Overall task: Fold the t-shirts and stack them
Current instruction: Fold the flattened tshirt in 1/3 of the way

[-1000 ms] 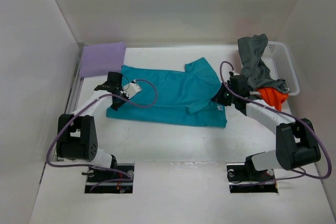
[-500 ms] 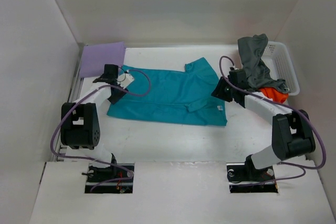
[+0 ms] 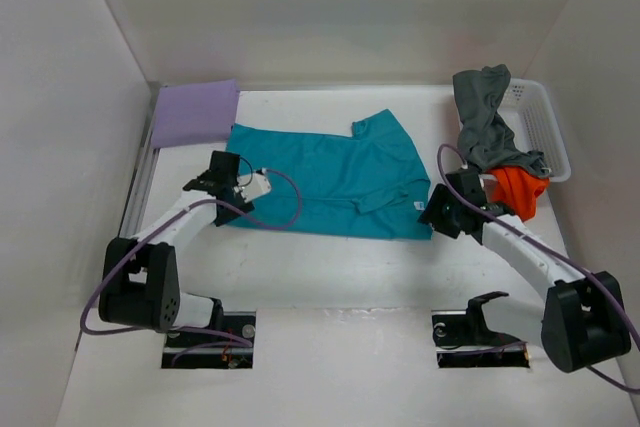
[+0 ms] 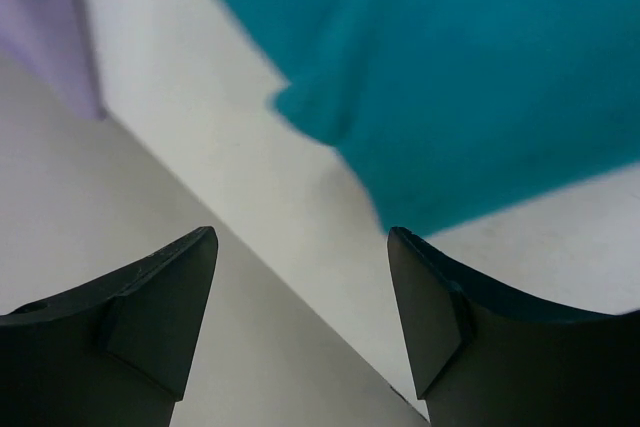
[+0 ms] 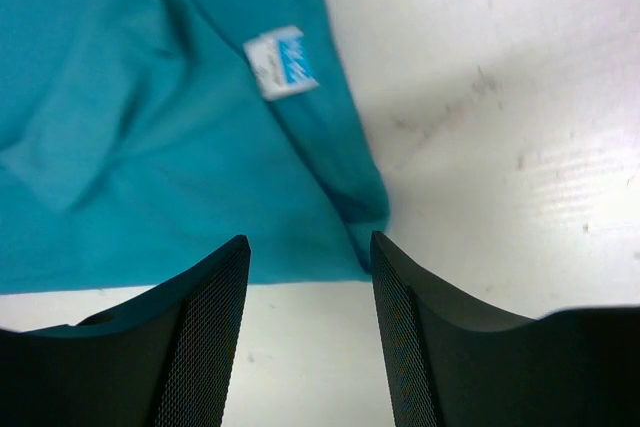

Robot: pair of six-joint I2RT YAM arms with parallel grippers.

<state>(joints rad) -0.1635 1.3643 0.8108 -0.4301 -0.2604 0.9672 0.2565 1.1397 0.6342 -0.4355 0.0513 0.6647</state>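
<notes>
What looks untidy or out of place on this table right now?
The grey shirt hangs crumpled over the basket rim and the orange shirt spills over its near edge. On the teal shirt, one sleeve pokes past the far edge and its white label shows. The purple shirt lies neatly folded.

We identify a white bench [image 3: 330,267] enclosed by plain white walls [image 3: 340,17] at the left, back and right. A white plastic mesh basket [image 3: 548,129] stands on the bench at its far right corner, close against the right wall. A pale metal rail [image 3: 140,187] runs along the left edge of the bench, at the foot of the left wall. In the right wrist view, we note faint dark scuff marks [image 5: 450,117] on the bench surface. A raised white panel [image 3: 340,377] spans the near edge.
</notes>
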